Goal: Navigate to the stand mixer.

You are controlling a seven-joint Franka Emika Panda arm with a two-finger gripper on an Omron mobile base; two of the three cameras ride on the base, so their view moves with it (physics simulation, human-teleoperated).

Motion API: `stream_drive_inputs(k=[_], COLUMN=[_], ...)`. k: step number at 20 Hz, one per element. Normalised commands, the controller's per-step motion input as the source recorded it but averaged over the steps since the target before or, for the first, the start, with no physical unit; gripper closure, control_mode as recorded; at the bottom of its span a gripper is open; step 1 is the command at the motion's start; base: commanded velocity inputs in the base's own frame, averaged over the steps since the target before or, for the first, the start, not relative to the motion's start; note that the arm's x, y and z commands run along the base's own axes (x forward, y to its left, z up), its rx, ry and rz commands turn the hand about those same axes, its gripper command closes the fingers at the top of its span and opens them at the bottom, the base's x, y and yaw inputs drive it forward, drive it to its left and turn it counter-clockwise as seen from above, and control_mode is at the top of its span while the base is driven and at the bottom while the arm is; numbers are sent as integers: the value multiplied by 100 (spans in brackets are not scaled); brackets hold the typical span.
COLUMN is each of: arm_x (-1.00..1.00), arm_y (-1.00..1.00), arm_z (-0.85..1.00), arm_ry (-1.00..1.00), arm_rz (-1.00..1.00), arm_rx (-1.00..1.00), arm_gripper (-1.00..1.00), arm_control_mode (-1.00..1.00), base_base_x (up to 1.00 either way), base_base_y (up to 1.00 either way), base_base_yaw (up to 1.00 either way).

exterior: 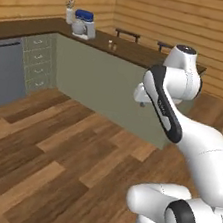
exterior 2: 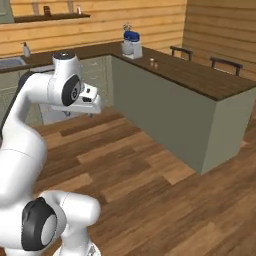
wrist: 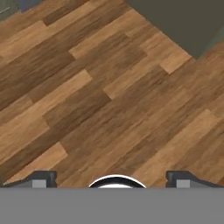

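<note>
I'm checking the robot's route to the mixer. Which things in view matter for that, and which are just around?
Belongs to the job:
- stand mixer, on the far corner of the counter
- wood floor between the base and the counter

Just around:
- small shaker on the counter
- two stools behind it
- sink
- wall shelf

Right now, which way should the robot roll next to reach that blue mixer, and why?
Probably drive the base forward across the wooden floor, toward the far corner of the counter. The stand mixer sits there on the dark top, still far off, with open floor between. The gripper is open, pointing down at bare planks, so nothing needs handling first.
</note>
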Motion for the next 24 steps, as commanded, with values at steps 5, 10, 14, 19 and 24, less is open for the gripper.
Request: stream_drive_inputs(k=[5, 10, 14, 19, 24], arm_x=[0, 0, 0, 0, 0], arm_y=[0, 0, 0, 0, 0], arm_z=[0, 0, 0, 0, 0], arm_ry=[0, 0, 0, 0, 0], arm_rz=[0, 0, 0, 0, 0], arm_rx=[0, 0, 0, 0, 0], arm_gripper=[-100, -100, -100, -100, -100], arm_control_mode=[100, 100, 100, 100, 100], base_base_x=[100, 100, 100, 100, 100], base_base_y=[57, 88, 100, 100, 100], base_base_yaw=[-48, -45, -39, -35, -24])
